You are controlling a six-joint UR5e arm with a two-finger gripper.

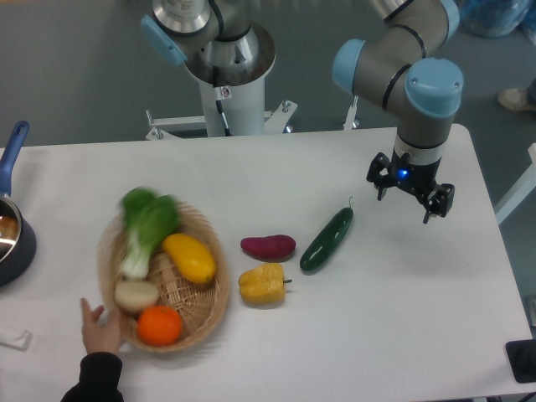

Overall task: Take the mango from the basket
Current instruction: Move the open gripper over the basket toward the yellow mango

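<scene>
The white table (251,180) is seen from above, with the robot arm (402,59) reaching over its far right part from the pedestal (226,75) at the far edge. The basket (219,289) is set near the front left corner and appears slightly blurred. Inside it, a leafy green vegetable (149,222) is laid along the far left side, the mango (189,257) is lying at the right side of the basket with its length running diagonally, a pale onion-like bulb (136,294) is found below the greens, and the orange (159,325) is placed at the near rim. The mango is uncovered from above, with the greens just beside it on the left. A person's hand (102,328) is held at the basket's near left rim, touching it. A dark pot with a blue handle (12,213) is cut off by the left edge. Toward the middle of the table, outside the basket, a purple sweet potato (268,246), a yellow bell pepper (263,284) and a cucumber (327,239) are lying between basket and gripper. The gripper (410,194) is held over the far right part, well apart from the basket, its fingers spread and nothing grasped.
</scene>
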